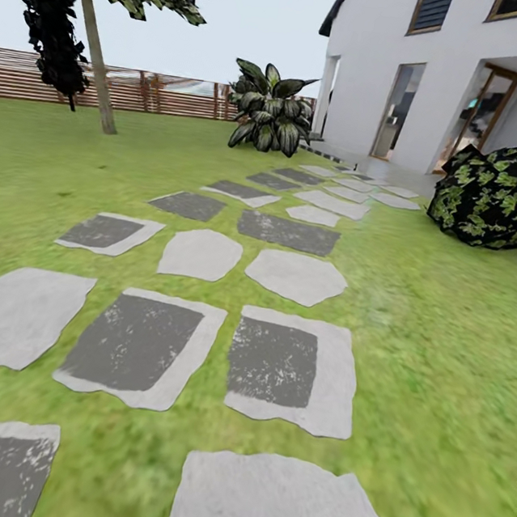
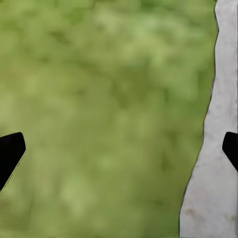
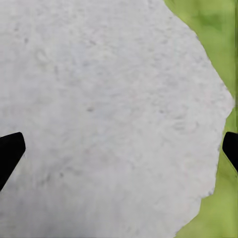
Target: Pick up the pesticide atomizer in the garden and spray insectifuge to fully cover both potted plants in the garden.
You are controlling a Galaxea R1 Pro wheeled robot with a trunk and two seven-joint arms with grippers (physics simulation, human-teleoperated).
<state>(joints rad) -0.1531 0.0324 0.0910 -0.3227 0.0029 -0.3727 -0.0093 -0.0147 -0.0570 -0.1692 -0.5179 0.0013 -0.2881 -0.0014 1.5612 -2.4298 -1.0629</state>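
Ahead, a path of grey stepping stones (image 1: 200,252) is seen running across the lawn (image 1: 441,356) of the garden toward a white house (image 1: 446,71). A brown slat fence (image 1: 150,91) closes the far side, with a tree (image 1: 92,33) before it and a broad-leaved plant (image 1: 270,109) beside the house; a dark bush (image 1: 499,196) is set on the right. The left gripper (image 2: 119,148) is held spread over grass beside a stone edge, the right gripper (image 3: 119,148) spread over a pale stone (image 3: 99,109). Nothing is held between the fingers of either.
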